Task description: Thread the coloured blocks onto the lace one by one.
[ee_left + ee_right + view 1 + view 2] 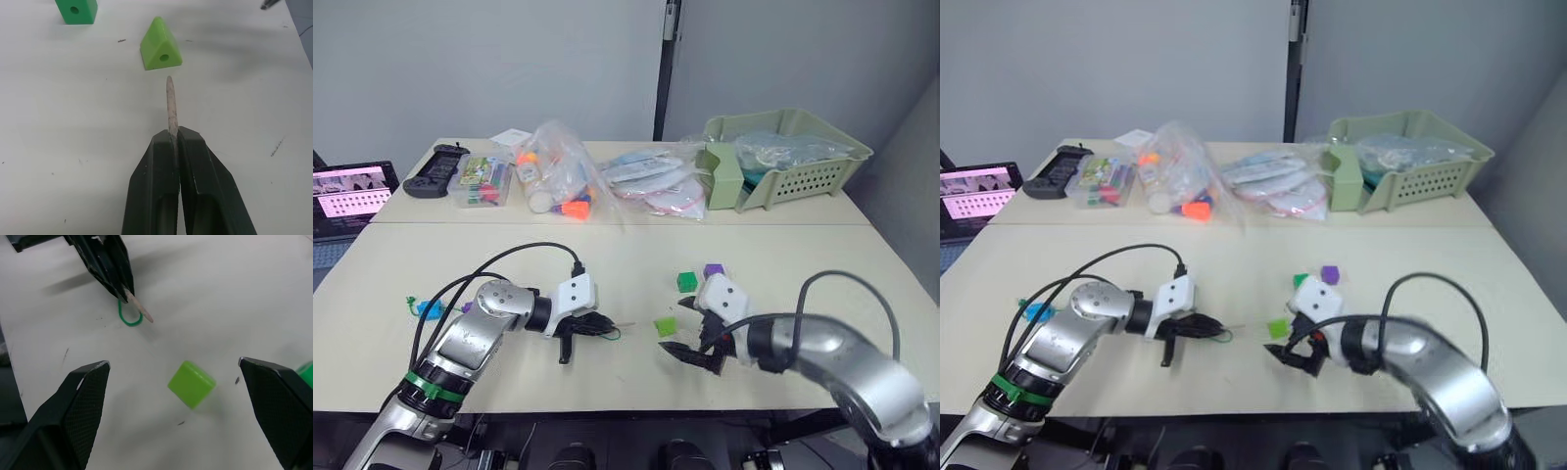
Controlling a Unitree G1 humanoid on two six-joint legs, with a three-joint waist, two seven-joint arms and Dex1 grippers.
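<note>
Far left of bench [607,284]: clear lidded box [481,182] of mixed coloured items; beside it, clear plastic bag [558,171] holding orange-capped pieces. Near left: left end effector [603,324], fingers closed on the pale tip of the lace [171,105], green loop trailing. Centre: lime green block [665,325] just right of that tip; dark green block [685,282] and purple block [713,270] farther back. Near right: right end effector [690,338], fingers wide apart, empty, around the lime block. Far right: green basket [803,176] with bagged contents.
</note>
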